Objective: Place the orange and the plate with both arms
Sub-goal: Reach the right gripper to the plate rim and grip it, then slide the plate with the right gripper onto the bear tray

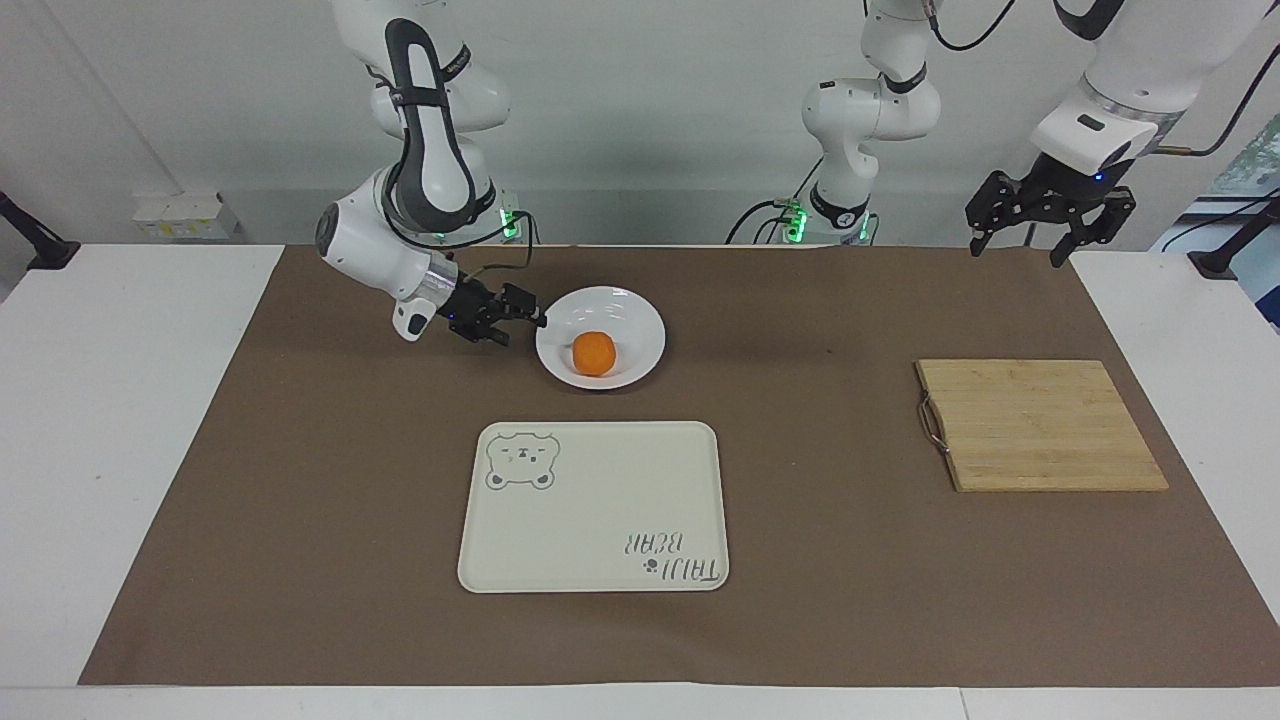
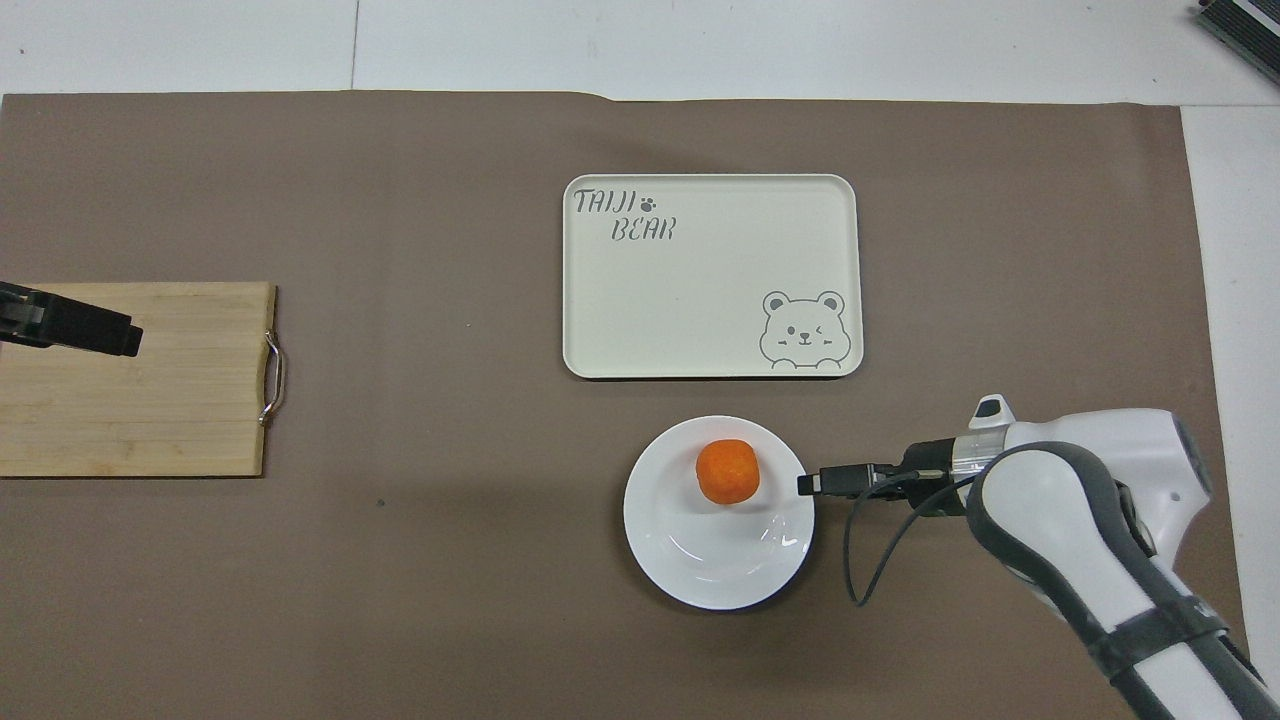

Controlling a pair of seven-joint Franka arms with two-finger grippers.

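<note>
orange [image 1: 594,353] sits in the plate [image 1: 630,312], off centre, on the side toward the tray [image 1: 594,508]. plate lies upper centre of the facing view, on the brown mat [image 1: 300,500]. right gripper [image 1: 522,322] is low, just beside the plate rim at its frame-left edge, fingers spread and holding nothing; cannot tell whether a fingertip touches the rim. in the overhead view it comes in level from frame right, its tip [image 2: 812,484] at the rim. tray lies just below the plate in the facing view, a narrow strip of mat between them. cutting board [image 1: 1035,425] sits well apart at mid right. bare mat runs between plate and board. left gripper [image 1: 1050,222] waits, spread and empty, raised at upper right over the cutting board.
</note>
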